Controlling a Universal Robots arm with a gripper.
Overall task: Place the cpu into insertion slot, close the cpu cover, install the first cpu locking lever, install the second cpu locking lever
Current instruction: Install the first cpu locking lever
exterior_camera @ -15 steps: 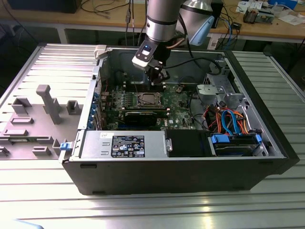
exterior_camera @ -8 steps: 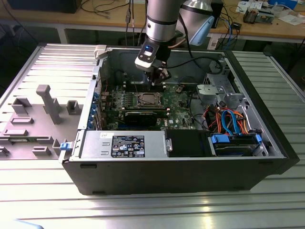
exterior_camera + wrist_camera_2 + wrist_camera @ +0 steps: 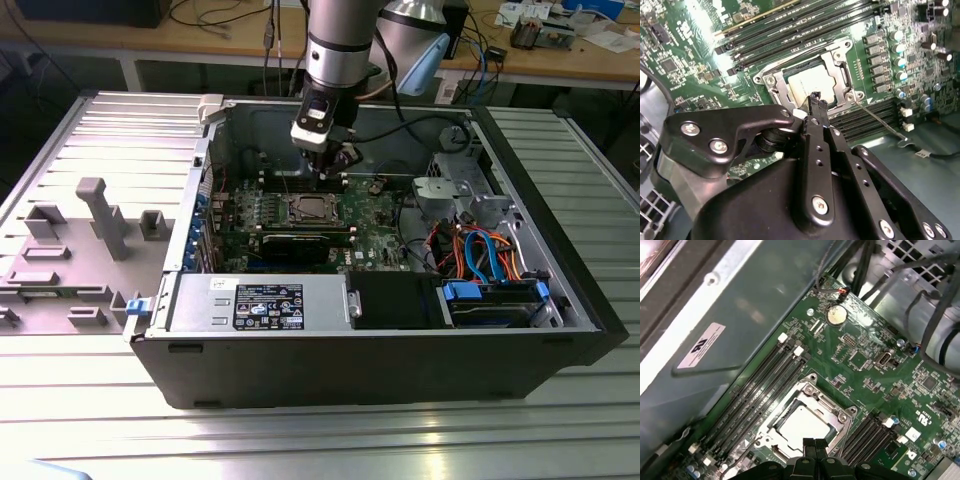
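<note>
While the cpu (image 3: 802,422) sat under the cpu cover (image 3: 840,415), the gripper (image 3: 815,444) (clenched, empty) hovered just above.

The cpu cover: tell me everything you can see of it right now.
The cpu cover is a thin silver metal frame with a square window, lying flat and closed over the insertion slot on the green board. The cpu's pale grey top shows through the window. Screws sit at the frame's corners, and long memory slots run on either side. The gripper hovers just over one edge; contact cannot be judged.
</note>
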